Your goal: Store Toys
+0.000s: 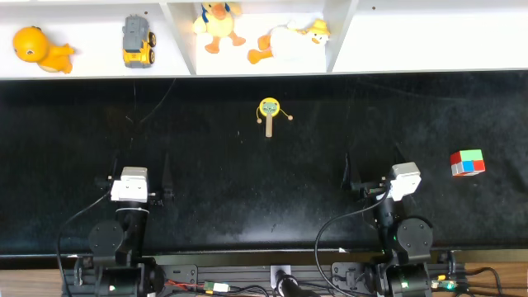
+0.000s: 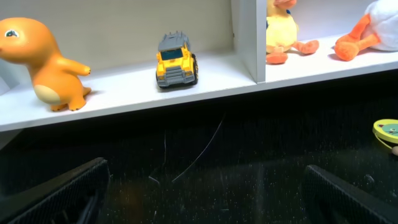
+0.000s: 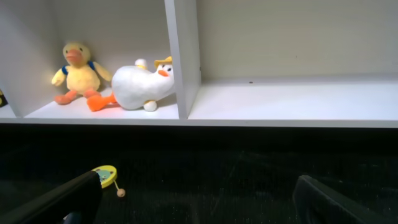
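Note:
A small yellow-green rattle drum (image 1: 269, 110) with a wooden handle lies on the black mat (image 1: 247, 165) near the shelf; its edge shows as the rattle drum (image 2: 387, 130) and the rattle drum (image 3: 106, 176) in the wrist views. A coloured cube (image 1: 467, 162) sits at the mat's right. The white shelf (image 1: 346, 49) holds an orange dinosaur (image 1: 40, 48), a yellow toy truck (image 1: 138, 41), a yellow duck plush (image 1: 218, 23) and a white duck plush (image 1: 289, 41). My left gripper (image 1: 145, 172) and right gripper (image 1: 371, 175) are held raised near their bases, both open and empty.
The shelf's right compartment (image 3: 292, 99) stands bare. White dividers (image 2: 245, 37) separate the compartments. Cables run along the mat's front edge by the arm bases.

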Robot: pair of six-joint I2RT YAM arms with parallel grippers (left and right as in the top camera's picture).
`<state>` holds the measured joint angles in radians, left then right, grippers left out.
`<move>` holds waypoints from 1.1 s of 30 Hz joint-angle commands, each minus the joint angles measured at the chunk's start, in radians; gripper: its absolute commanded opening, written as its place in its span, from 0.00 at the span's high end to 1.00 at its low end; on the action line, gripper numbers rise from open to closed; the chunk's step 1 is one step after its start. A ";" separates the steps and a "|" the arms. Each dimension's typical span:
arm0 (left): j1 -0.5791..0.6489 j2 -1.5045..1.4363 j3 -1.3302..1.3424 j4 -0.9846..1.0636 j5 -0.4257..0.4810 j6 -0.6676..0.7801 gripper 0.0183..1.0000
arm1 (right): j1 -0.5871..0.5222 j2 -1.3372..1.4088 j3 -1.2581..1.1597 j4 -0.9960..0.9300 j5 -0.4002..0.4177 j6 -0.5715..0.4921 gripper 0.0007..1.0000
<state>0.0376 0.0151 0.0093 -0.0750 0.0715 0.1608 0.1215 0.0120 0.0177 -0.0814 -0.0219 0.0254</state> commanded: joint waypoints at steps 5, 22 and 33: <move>-0.005 -0.012 -0.002 -0.006 -0.013 -0.008 0.00 | 0.005 -0.006 -0.013 0.005 0.000 -0.002 0.00; -0.005 -0.012 -0.002 -0.006 -0.013 -0.008 0.00 | 0.329 0.396 0.277 -0.253 0.425 0.252 0.00; -0.005 -0.012 -0.002 -0.006 -0.013 -0.008 0.00 | 0.715 1.094 0.779 -0.589 0.588 0.507 0.00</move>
<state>0.0376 0.0147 0.0093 -0.0753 0.0685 0.1604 0.7910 1.0061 0.7284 -0.6628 0.5205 0.4717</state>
